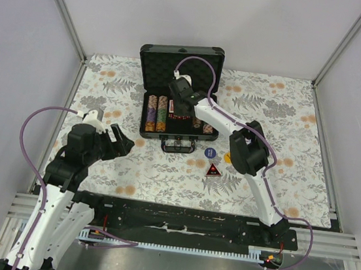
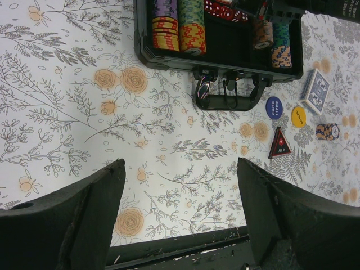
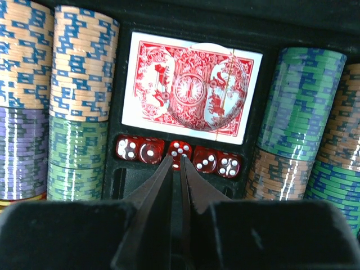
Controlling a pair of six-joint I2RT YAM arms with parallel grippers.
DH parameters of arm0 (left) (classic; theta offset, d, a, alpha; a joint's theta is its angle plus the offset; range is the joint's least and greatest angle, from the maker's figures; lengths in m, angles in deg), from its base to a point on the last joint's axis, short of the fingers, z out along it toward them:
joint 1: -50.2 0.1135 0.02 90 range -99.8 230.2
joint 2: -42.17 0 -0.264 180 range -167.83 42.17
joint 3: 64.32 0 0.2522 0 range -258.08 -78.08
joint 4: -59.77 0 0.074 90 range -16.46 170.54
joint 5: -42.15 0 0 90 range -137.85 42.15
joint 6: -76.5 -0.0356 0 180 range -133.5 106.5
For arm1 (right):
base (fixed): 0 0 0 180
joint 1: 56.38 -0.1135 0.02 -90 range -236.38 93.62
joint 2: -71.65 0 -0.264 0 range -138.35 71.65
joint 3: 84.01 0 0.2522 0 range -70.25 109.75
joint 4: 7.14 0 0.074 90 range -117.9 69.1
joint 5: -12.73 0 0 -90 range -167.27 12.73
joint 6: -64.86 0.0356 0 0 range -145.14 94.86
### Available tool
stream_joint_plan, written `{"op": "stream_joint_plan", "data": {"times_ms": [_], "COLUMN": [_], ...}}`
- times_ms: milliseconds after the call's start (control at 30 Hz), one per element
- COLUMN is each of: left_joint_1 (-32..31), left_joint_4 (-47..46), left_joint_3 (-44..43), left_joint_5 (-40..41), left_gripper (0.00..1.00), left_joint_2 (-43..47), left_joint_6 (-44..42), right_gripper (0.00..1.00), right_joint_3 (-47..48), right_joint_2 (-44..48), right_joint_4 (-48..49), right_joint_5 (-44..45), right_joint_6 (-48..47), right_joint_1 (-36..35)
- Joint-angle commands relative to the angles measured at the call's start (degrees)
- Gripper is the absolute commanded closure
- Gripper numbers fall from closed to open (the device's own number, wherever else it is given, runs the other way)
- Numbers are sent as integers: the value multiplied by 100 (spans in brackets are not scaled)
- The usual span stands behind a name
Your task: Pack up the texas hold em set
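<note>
Inside the briefcase point(image 1: 183, 59) | right gripper point(image 3: 177, 163) narrow, tips at middle die point(image 3: 180, 148); left gripper point(image 2: 181, 169) wide, empty | we judge dice point(image 3: 227, 165) light, hard, slick; pinch flat faces

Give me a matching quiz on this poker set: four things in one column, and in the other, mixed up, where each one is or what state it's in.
Column one
1. red card deck
2. red dice
3. blue round button
4. left end effector

Column two
A. on the table, by the handle of the case
B. open, above the table
C. flat in the case's big middle slot
D. in a row just below the red deck

Pairs: 1-C, 2-D, 3-A, 4-B
</note>
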Motion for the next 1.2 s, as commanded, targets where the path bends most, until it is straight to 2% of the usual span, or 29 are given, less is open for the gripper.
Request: {"op": "stream_joint_plan", "data": {"times_ms": [0, 267, 533, 900, 1167], "left_joint_1": [30, 30, 30, 30, 30], "left_joint_4": [-168, -168, -168, -168, -168], "left_joint_3": [15, 6, 6, 23, 15], "left_joint_5": [77, 68, 77, 51, 59], "left_gripper": [14, 14, 14, 14, 14], "left_joint_2": [19, 37, 28, 2, 2], "left_joint_6": [131, 123, 123, 131, 131], "right_gripper": [84, 83, 78, 82, 83], "right_joint_3": [428, 358, 305, -20, 76], "right_joint_2": [-195, -143, 59, 191, -11], "right_joint_4": [69, 43, 43, 69, 69], "right_joint_5": [128, 93, 93, -21, 75], "right_joint_6": [-29, -12, -20, 94, 77], "right_joint_1": [-25, -16, -25, -34, -16]}}
